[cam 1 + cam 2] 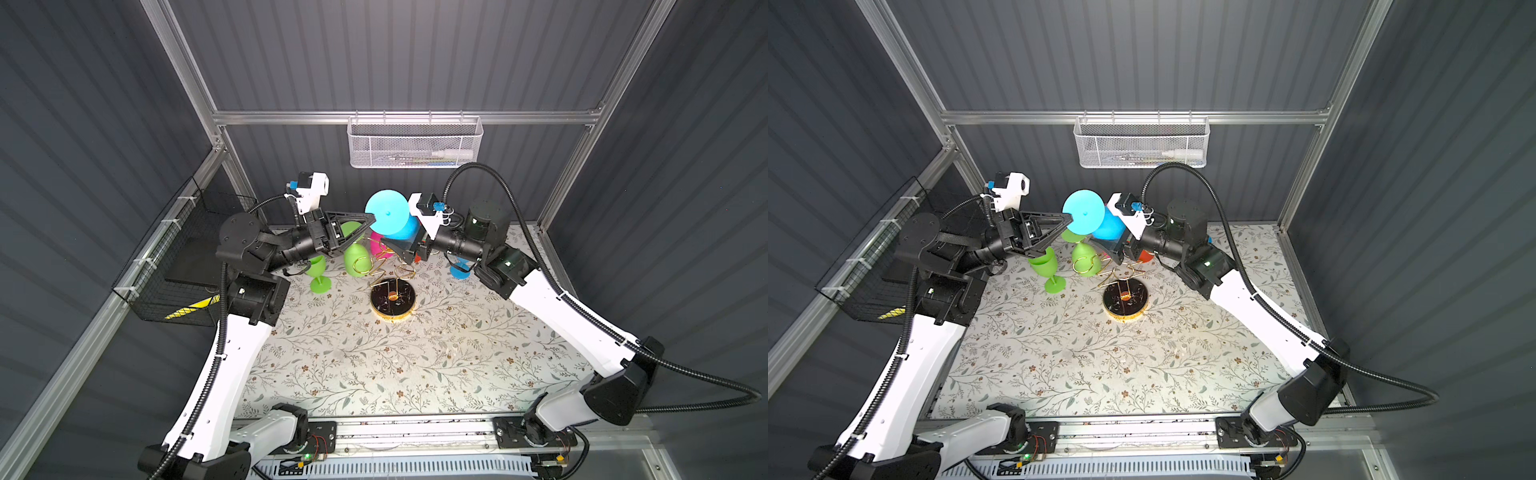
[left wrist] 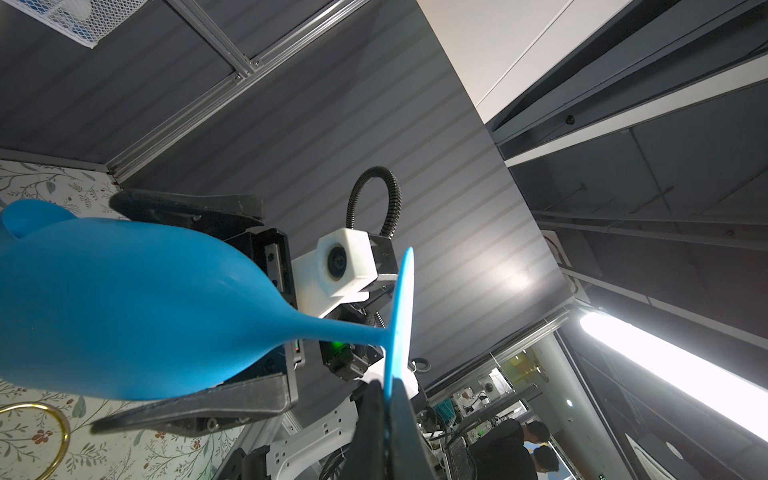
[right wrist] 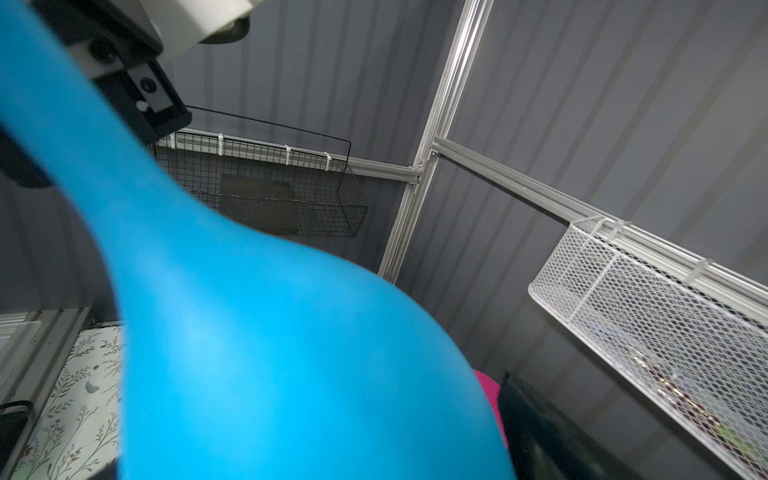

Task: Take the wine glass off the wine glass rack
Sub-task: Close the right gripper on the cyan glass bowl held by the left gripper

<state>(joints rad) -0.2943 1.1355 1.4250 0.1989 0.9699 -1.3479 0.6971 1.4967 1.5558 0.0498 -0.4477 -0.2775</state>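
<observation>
Dark grey ribbed walls (image 1: pixel 415 54) are enclosing a floral-patterned tabletop (image 1: pixel 374 365), with an aluminium frame (image 1: pixel 291 117) running along them. A white mesh basket (image 1: pixel 414 145) is hanging at twelve o'clock and a black wire basket (image 1: pixel 174 266) at nine. In the left wrist view, a strip light (image 2: pixel 665 374) is glowing overhead.

The smooth sky-blue wine glass (image 1: pixel 387 216) is showing one plain colour all over. A lime-green goblet-shaped wine glass (image 1: pixel 319 270) and a hot-pink glass (image 1: pixel 376 244) are glowing near it. The thin gold wire wine glass rack (image 1: pixel 405 271) is shining above its round black base (image 1: pixel 399 305), which is carrying pale marbling and a gold rim. The white tablecloth (image 1: pixel 374 365) is displaying grey-green leafy twigs and small brown flowers.
</observation>
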